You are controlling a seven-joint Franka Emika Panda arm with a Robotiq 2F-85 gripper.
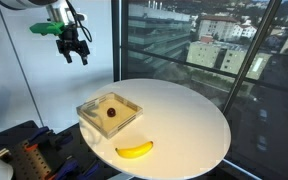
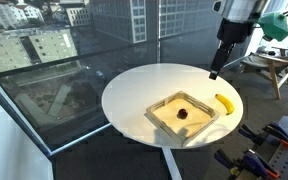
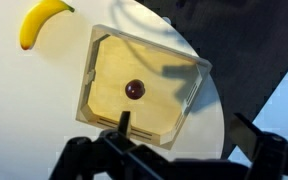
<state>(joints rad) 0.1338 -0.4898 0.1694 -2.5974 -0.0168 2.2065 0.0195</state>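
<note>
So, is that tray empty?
Not empty. One small dark ball lies at the middle of the tray; the banana lies outside it.

Tray (image 3: 112,112) looks lt wood, matt; table (image 1: 196,118) smooth white w/ slight sheen.

The arm (image 1: 24,4) is white, with a green mount (image 1: 46,28), black cables (image 1: 72,14) and a black two-finger gripper (image 1: 77,57).
</note>
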